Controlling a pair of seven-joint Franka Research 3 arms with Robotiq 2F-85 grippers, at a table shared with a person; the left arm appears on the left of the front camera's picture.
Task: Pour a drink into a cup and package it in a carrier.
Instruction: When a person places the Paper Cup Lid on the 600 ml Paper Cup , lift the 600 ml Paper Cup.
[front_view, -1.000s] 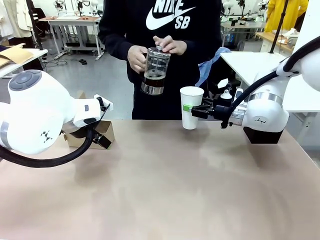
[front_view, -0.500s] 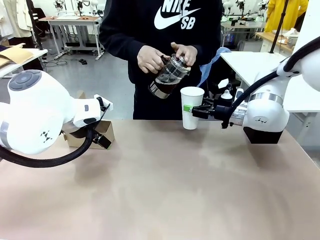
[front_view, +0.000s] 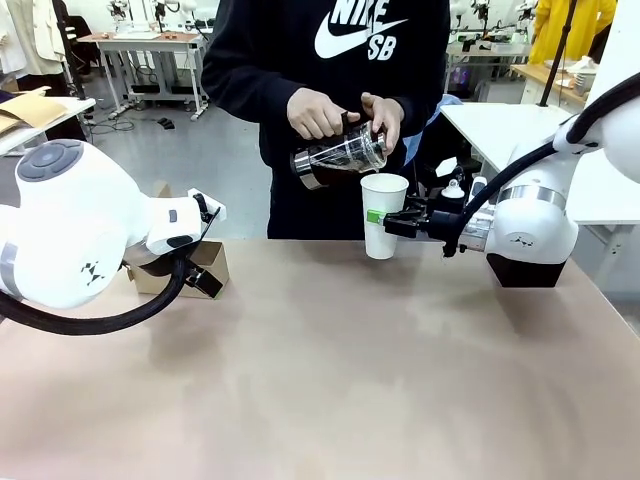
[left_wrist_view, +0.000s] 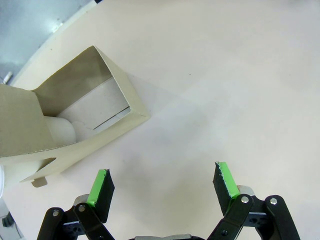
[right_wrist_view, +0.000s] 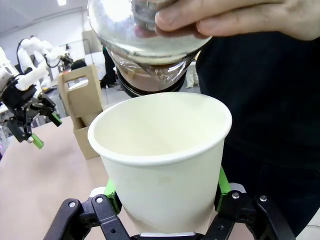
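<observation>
One left gripper (left_wrist_view: 162, 182) hangs over the table (front_view: 320, 380), and its two green pads (left_wrist_view: 98, 186) stand wide apart with nothing between them. In its wrist view, one brown cardboard carrier (left_wrist_view: 75, 115) is at about 10 o'clock from the gripper, not touching it. In the front view the carrier is at 9 o'clock from the table's middle, partly hidden behind the left arm. At 12 o'clock a person holds one glass jug (front_view: 335, 158) with two hands (front_view: 315, 112). It is tilted, with dark liquid inside, and its mouth is just over the rim of one white paper cup (front_view: 383, 212). The cup stands upright at 1 o'clock, without a lid. One right gripper (right_wrist_view: 165, 197) is clamped on the cup's wall about halfway up, one pad on each side.
</observation>
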